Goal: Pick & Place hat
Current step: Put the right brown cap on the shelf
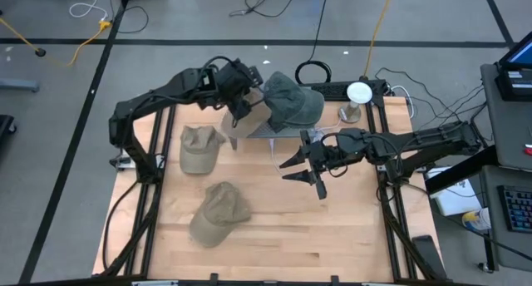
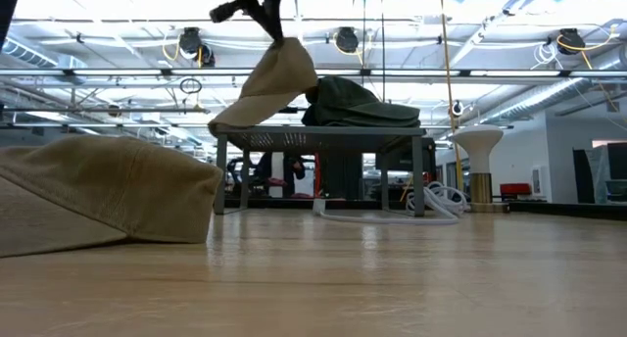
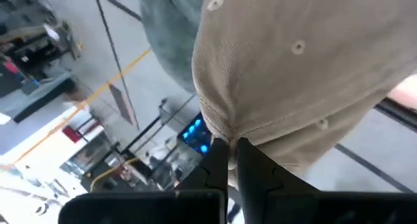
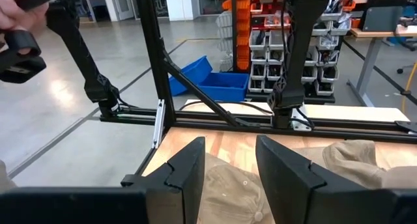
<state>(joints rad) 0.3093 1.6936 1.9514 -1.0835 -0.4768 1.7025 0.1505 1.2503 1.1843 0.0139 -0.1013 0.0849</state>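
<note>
Tan cap (image 1: 248,113) hung pinched in the left gripper (image 1: 241,99), whose fingers (image 3: 220,165) were pressed together on a fold of its fabric. It was held above the near-left edge of a small grey metal stand (image 1: 268,130) at the back of the wooden table (image 1: 332,228), its lower edge just meeting the stand top in the low view. A dark green cap (image 1: 291,99) lay on that stand, just beside the tan one. Two more tan caps rested on the table: one (image 1: 199,147) left of the stand, another (image 1: 220,213) nearer the front. The right gripper (image 1: 305,163) hovered over mid-table, fingers spread and holding nothing. A white mushroom-shaped object (image 1: 357,95) stood at the back right.
</note>
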